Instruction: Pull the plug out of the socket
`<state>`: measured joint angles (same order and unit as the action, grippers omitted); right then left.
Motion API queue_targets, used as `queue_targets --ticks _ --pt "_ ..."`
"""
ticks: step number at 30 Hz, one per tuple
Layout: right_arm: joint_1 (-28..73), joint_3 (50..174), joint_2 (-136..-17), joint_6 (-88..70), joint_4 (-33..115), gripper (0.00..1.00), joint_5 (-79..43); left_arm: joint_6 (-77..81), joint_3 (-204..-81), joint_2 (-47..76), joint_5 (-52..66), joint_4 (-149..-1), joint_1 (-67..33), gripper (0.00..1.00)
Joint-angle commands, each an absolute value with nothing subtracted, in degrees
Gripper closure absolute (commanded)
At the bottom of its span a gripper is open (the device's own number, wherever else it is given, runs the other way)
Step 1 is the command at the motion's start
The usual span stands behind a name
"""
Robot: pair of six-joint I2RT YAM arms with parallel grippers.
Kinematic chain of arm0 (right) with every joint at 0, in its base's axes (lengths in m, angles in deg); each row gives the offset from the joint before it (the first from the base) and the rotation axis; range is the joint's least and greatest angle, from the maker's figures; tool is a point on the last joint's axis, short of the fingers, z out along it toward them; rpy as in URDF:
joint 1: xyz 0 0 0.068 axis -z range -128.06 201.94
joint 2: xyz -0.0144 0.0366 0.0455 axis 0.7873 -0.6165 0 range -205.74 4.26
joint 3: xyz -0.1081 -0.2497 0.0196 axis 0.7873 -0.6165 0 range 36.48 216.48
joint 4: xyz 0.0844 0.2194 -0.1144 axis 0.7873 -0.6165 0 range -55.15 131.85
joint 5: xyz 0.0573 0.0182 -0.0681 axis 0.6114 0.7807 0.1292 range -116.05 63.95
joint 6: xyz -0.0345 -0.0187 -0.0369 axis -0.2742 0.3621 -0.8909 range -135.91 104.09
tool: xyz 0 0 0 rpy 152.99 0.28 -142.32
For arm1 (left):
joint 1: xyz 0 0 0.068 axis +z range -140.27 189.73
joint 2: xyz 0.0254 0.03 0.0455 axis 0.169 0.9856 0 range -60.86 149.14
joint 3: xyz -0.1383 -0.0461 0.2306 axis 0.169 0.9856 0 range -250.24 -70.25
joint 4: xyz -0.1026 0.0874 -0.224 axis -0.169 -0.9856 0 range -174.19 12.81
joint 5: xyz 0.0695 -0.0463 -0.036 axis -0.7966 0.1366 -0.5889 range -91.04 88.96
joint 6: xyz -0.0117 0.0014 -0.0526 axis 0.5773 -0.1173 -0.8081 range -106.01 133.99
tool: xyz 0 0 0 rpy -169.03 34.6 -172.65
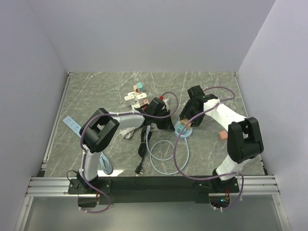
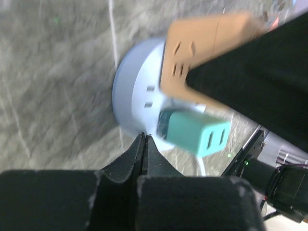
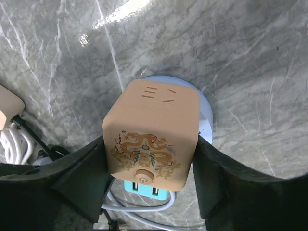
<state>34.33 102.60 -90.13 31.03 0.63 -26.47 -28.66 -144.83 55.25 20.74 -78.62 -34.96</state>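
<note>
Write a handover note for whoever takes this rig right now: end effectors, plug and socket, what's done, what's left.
Right end effector: shut on the tan plug, which sits on the round socket.
Left end effector: shut, empty, tips just short of the teal plug.
Done: tan plug gripped.
Left: tan plug looks seated in the socket; pull it off with the right end effector.

Bright, even light; left wrist view motion-blurred; glare streak on table (image 3: 126, 11).
</note>
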Motion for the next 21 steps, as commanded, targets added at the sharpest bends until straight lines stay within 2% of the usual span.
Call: queue_targets --ticks 1,3,5,7,13,21 --pt "34.1 104.7 -91.6 30.0 1.9 0.40 -27.2 -29.8 -142.1 50.3 21.3 -74.8 -34.9 0.99" --pt "34.0 105.2 -92.9 28.6 2.0 0.50 -26.3 -30.2 -140.2 48.1 20.2 -74.9 -35.0 0.99" --pt "33.9 106.9 -94.2 23.8 2.2 0.72 -22.9 -30.0 -138.5 45.5 17.5 -76.7 -34.9 0.99" --pt "33.2 109.2 -95.9 17.6 1.9 1.00 -18.9 -30.2 -137.1 42.3 15.7 -78.6 -34.7 0.99" --pt "29.1 113.9 -97.9 3.6 0.8 1.00 -10.0 -29.7 -132.6 35.6 11.4 -79.8 -34.3 0.99" --pt "24.3 117.0 -100.9 1.9 0.5 1.00 -10.9 -31.1 -125.5 37.2 12.8 -74.2 -32.7 0.99"
